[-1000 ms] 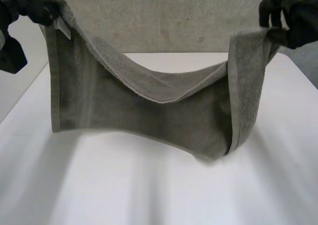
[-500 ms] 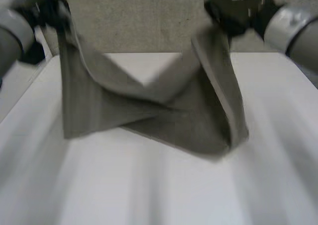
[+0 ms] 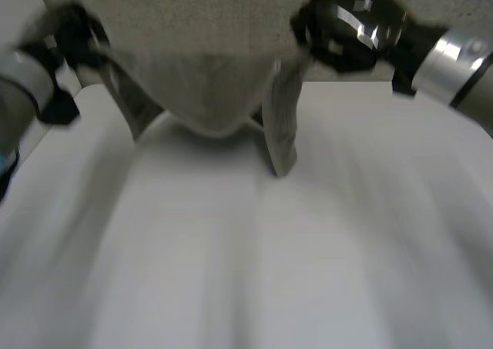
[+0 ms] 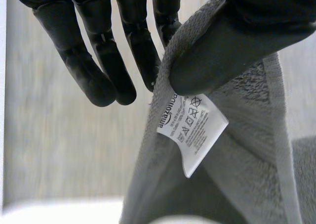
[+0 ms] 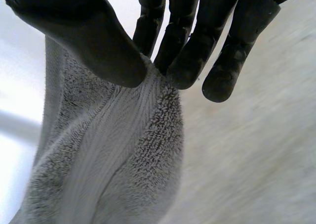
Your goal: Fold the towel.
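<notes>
A grey towel (image 3: 212, 95) hangs in the air over the far part of the white table (image 3: 254, 256), sagging in the middle between both hands. My left hand (image 3: 73, 33) pinches one top corner; in the left wrist view its thumb (image 4: 232, 46) presses the towel (image 4: 237, 150) against a finger just above a white care label (image 4: 192, 130). My right hand (image 3: 343, 33) pinches the other top corner, thumb (image 5: 84, 36) and fingers (image 5: 185, 56) closed on the ribbed border of the towel (image 5: 113, 159). A folded strip of towel dangles below the right hand, its tip close to the table.
A grey wall (image 3: 192, 10) rises behind the table's far edge. The wide white tabletop lies in front of the hanging towel.
Both hands have carried the towel away from me toward the far edge and drawn closer together; the towel now hangs narrower and higher in the head view.
</notes>
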